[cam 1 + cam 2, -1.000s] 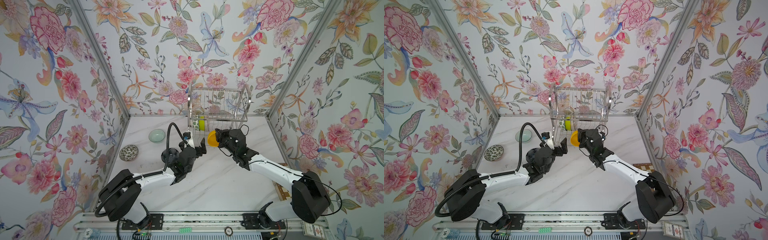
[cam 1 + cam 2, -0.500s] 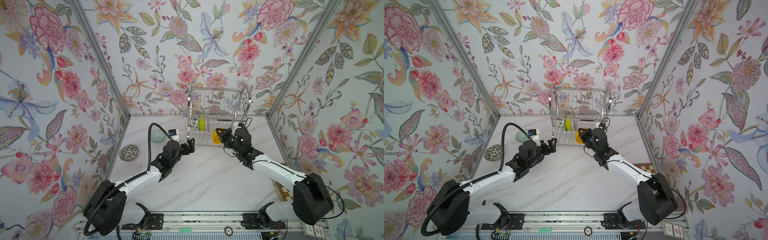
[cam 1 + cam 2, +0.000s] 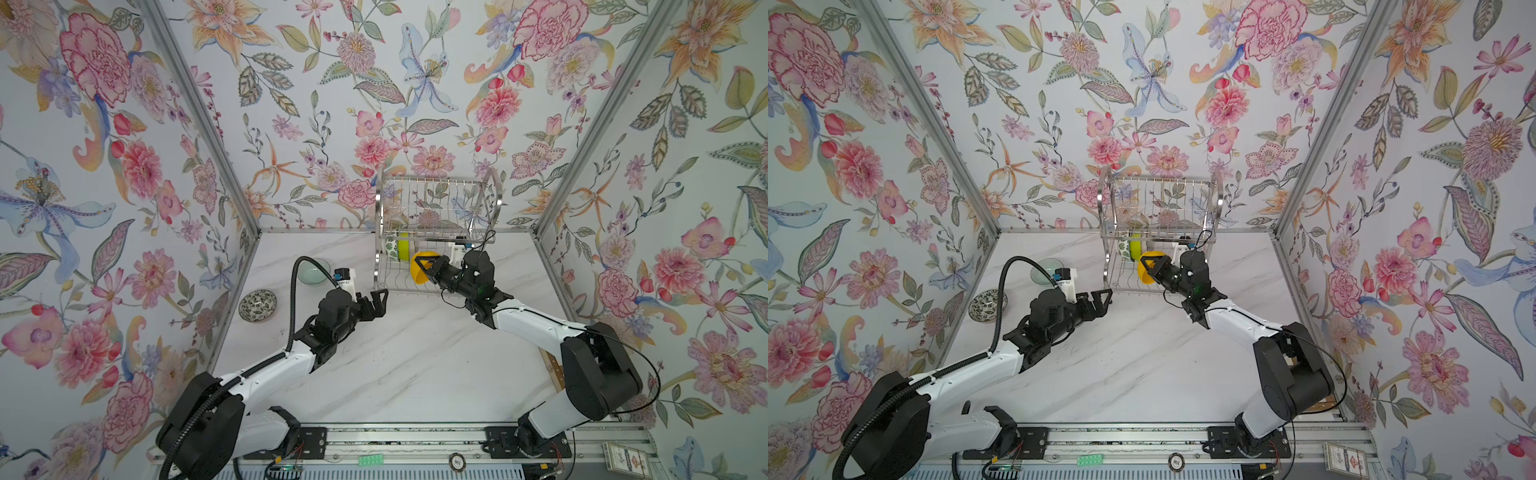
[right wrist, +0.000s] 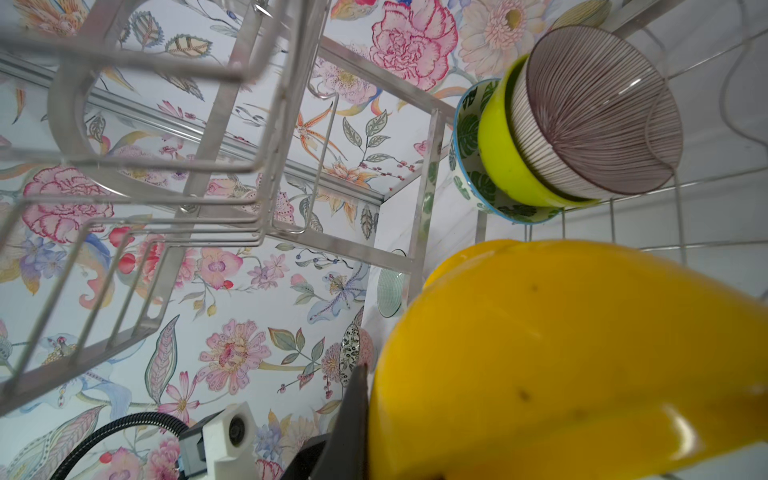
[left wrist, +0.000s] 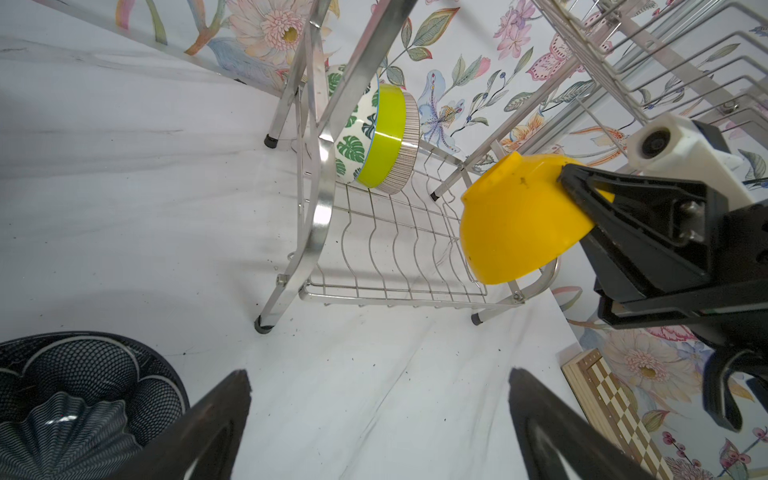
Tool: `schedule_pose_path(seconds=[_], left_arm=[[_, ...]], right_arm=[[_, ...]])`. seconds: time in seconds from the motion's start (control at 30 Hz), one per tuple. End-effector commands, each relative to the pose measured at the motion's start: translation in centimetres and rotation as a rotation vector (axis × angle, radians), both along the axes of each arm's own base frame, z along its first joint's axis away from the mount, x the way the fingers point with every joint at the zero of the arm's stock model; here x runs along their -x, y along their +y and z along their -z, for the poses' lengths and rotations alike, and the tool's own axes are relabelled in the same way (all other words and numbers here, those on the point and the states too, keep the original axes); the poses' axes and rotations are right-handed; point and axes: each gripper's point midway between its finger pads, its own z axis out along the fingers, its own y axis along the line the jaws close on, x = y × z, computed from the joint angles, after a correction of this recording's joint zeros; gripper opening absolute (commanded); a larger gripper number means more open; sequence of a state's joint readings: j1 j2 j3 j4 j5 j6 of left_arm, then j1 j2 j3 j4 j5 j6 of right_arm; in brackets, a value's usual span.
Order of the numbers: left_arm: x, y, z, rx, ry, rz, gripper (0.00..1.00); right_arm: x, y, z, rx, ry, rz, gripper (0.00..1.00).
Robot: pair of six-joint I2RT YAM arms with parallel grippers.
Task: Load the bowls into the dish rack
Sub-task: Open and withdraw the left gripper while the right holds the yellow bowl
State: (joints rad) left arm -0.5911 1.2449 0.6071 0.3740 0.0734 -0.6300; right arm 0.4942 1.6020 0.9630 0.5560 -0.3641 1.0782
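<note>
Currently the right tool (image 3: 419, 266) pinches the orange-yellow bowl (image 3: 416, 277) by its rim, tilted above the lower tier of the dish rack (image 3: 436, 195), near three nested bowls (image 5: 382, 137). The left tool (image 3: 374, 304) hangs spread and empty above the desk (image 3: 415, 353), near the rack's front corner.

Green-leaf white (image 5: 351, 141), lime green (image 5: 384, 137) and pink striped (image 4: 594, 112) bowls are nested on edge in the wire dish rack's (image 5: 325, 208) lower tier. An orange-yellow bowl (image 5: 515, 224) is held tilted over that tier. Celadon (image 3: 312, 272), speckled (image 3: 257, 305) and navy flower (image 5: 70, 399) bowls are set upright outside it.
</note>
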Motion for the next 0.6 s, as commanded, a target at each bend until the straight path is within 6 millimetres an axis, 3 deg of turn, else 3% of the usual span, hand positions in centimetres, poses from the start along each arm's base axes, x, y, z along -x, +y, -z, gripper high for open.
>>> schedule_pose_path(seconds=[0.0, 0.57], left_arm=[[0.3, 0.7, 0.0, 0.016, 0.006, -0.005, 0.99], [0.2, 2.4, 1.1, 0.034, 0.041, -0.047, 0.99]], right_arm=[[-0.4, 2.0, -2.8, -0.033, -0.104, -0.099, 0.00], [-3.0, 5.8, -1.3, -0.106, -0.086, -0.226, 0.00]])
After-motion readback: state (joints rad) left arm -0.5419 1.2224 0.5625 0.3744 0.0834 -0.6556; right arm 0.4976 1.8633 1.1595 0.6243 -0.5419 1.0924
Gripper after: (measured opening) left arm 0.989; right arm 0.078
